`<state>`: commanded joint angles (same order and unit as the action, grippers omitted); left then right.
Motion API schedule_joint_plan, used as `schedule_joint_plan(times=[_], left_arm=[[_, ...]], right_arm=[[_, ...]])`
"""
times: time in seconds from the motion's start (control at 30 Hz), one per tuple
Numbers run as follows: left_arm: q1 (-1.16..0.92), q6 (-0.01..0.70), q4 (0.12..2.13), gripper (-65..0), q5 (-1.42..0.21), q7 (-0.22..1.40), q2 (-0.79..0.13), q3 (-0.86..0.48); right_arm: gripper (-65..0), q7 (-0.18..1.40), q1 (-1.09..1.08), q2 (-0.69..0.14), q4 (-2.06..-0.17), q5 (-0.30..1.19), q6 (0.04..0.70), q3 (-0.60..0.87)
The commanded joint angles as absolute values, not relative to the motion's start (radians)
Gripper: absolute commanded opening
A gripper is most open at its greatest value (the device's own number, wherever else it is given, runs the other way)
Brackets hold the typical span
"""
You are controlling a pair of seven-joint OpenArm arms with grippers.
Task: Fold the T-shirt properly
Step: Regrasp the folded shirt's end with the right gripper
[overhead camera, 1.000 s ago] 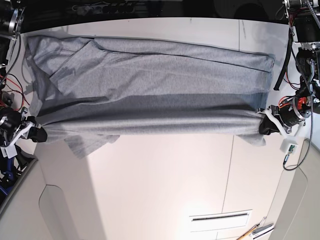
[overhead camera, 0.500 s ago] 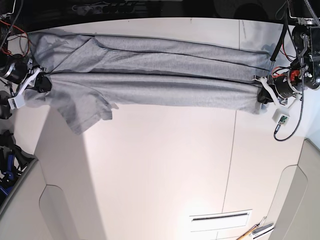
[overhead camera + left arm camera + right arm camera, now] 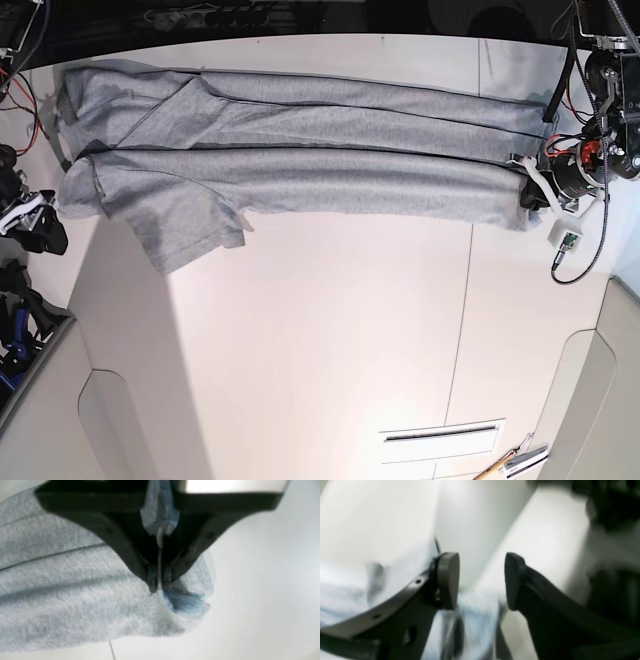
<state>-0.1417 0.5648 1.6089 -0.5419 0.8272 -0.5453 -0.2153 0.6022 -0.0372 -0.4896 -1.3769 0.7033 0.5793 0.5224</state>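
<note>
On the left of the base view my right gripper [image 3: 40,225] stood off the edge of the table [image 3: 320,340], with its jaws wide apart and nothing between them; in its wrist view the grey cloth lay only below the pads [image 3: 448,580], not touched by them. The T-shirt [image 3: 300,150] lay along the far side of the table as a long band, its near half folded over the far half, and one sleeve [image 3: 185,225] stuck out toward the near side at the left end. At the right end my left gripper [image 3: 532,195] had its jaws closed tight on the hem corner of the cloth. I judged the first lengthwise fold as laid down, but the right end was not yet released, the sleeve needed tucking, and the crosswise folds remained.
</note>
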Motion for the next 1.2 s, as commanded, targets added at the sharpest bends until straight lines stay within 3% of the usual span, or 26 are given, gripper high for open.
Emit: schedule_joint_plan(times=[0.17,0.37,0.6,0.9,0.97,1.07,1.1,1.2], left_arm=[[-0.141,0.565,1.609,-65.0,-0.549,0.827,-0.546,-0.215],[-0.142,0.564,1.609,-65.0,-0.561,0.828,-0.546,-0.215],[-0.142,0.564,1.609,-65.0,-0.569,0.828,-0.545,-0.215],[-0.142,0.564,1.609,-65.0,-0.595,0.843,-0.546,-0.215],[-0.142,0.564,1.609,-65.0,-0.595,0.844,-0.546,-0.215],[-0.142,0.564,1.609,-65.0,-0.598,0.843,-0.546,-0.215],[-0.142,0.564,1.609,-65.0,-0.605,0.843,-0.546,-0.215],[-0.142,0.564,1.609,-65.0,-0.627,0.847,-0.546,-0.215]], right_arm=[[-36.1,0.566,-0.161,-0.426,-1.273,0.611,0.579,0.498],[-36.1,0.530,-0.232,-0.412,-1.065,0.575,0.581,0.330],[-36.1,0.537,-0.232,-0.373,-1.056,0.575,0.581,0.183],[-36.2,0.582,-0.229,-0.296,-1.056,0.575,0.583,0.160],[-40.6,0.582,-0.230,-0.297,-1.060,0.575,0.584,0.160],[-61.5,0.582,-0.230,-0.297,-1.066,0.576,0.583,0.160],[-65.0,0.582,-0.230,-0.297,-1.069,0.584,0.583,0.161],[-65.0,0.598,-0.230,-0.297,-1.094,0.617,0.584,0.167]])
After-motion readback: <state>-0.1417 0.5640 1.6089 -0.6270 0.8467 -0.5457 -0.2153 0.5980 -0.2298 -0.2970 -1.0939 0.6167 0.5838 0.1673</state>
